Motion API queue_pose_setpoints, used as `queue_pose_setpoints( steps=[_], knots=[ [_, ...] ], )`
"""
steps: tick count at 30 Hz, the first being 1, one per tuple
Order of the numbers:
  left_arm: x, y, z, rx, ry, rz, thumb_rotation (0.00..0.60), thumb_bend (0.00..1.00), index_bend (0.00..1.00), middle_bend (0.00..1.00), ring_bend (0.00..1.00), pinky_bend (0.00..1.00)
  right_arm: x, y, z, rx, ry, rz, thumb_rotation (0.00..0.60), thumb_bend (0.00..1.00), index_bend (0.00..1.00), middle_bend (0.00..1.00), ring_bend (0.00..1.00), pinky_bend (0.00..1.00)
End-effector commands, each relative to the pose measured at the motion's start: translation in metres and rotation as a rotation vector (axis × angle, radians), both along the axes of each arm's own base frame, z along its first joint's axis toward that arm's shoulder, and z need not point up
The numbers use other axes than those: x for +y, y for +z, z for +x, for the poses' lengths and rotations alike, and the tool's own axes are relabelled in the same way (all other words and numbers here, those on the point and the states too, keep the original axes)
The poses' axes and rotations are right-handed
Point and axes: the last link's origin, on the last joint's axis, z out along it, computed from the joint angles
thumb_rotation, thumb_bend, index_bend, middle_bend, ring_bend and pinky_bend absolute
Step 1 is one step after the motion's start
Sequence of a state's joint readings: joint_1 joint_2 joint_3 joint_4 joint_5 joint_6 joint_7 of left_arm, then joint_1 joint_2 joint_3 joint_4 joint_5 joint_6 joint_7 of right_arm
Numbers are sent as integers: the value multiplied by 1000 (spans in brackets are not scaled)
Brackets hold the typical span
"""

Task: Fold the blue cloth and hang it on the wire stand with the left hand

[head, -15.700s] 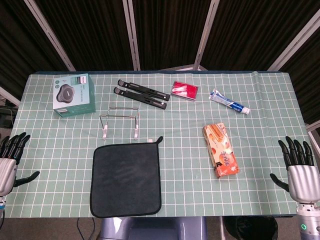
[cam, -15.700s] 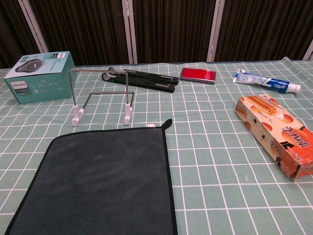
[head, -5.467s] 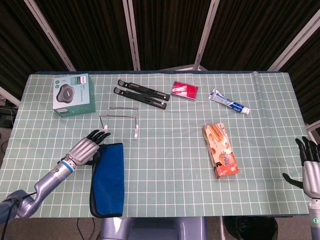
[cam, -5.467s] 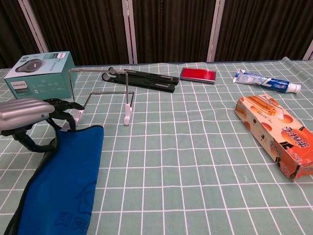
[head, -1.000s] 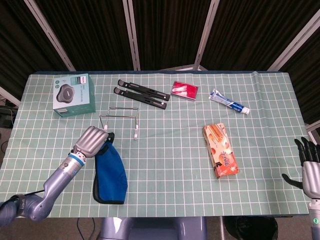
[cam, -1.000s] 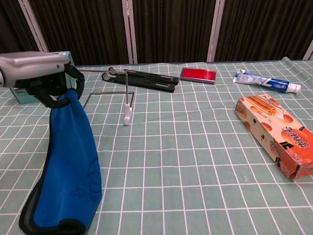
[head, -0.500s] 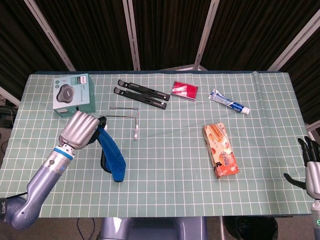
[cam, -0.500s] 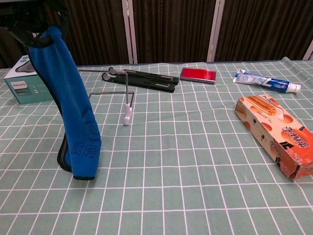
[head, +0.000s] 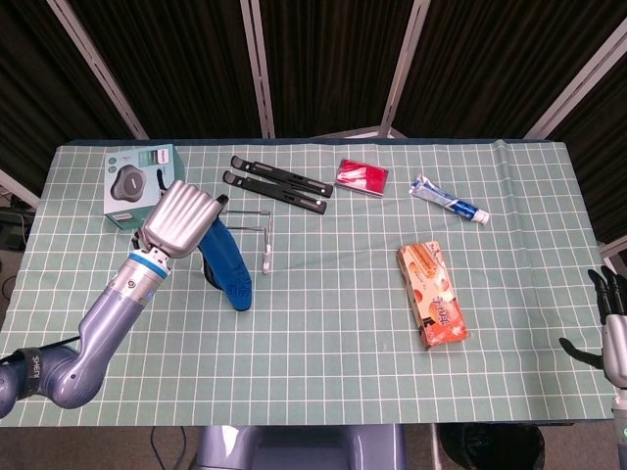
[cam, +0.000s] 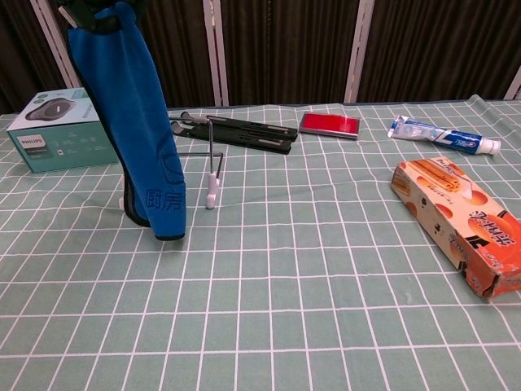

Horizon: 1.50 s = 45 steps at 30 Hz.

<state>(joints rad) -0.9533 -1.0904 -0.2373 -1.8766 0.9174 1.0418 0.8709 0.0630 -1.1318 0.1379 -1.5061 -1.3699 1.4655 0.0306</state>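
The left hand (head: 183, 223) grips the folded blue cloth (cam: 130, 114), hanging just before the wire stand (cam: 210, 160); next, draping it over the stand's top bar.

A teal box (head: 142, 186), black folding stand (head: 277, 183), red case (head: 362, 176), toothpaste tube (head: 449, 200) and orange carton (head: 432, 294) lie on the checked tablecloth (head: 343, 362).

The left hand (head: 181, 223) has a broad, ribbed silver-grey back plate with rounded edges, and dark black fingers (head: 221, 203) showing past its far end. A white and light-blue band rings the wrist where it meets the arm. The left forearm (head: 110, 313) is a rounded tube in glossy blue-grey metal, widening to a bulbous elbow housing with small lettering. The right hand (head: 615, 338) has a silver-grey back and black fingers
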Motion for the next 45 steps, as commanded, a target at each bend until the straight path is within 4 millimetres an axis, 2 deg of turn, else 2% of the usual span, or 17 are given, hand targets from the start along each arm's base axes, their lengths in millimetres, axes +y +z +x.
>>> queue_pose_setpoints(
  steps=[1,13,16,32,42,45],
  knots=[
    [8,1,8,27,-23,25,600,745,925,965,946,1000,-1,0,0,0,-2,0,600,0,0,0,0,0],
    [36,3,32,149,-101,88,600,746,927,965,940,1000,-3,0,-5,-2,-20,-1,600,0,0,0,0,0],
    [47,-3,36,182,-99,95,600,746,927,965,939,1000,-3,0,-6,0,-26,0,600,0,0,0,0,0],
    [80,-33,27,209,-43,67,600,748,926,960,937,1000,-5,-3,-10,11,-49,6,600,0,0,0,0,0],
    [101,-60,23,202,1,42,600,748,926,957,934,1000,-4,-3,-11,21,-56,0,600,0,0,0,0,0],
    [109,-74,18,182,44,24,600,748,925,957,934,1000,-4,-3,-11,27,-56,-3,600,0,0,0,0,0]
  ],
)
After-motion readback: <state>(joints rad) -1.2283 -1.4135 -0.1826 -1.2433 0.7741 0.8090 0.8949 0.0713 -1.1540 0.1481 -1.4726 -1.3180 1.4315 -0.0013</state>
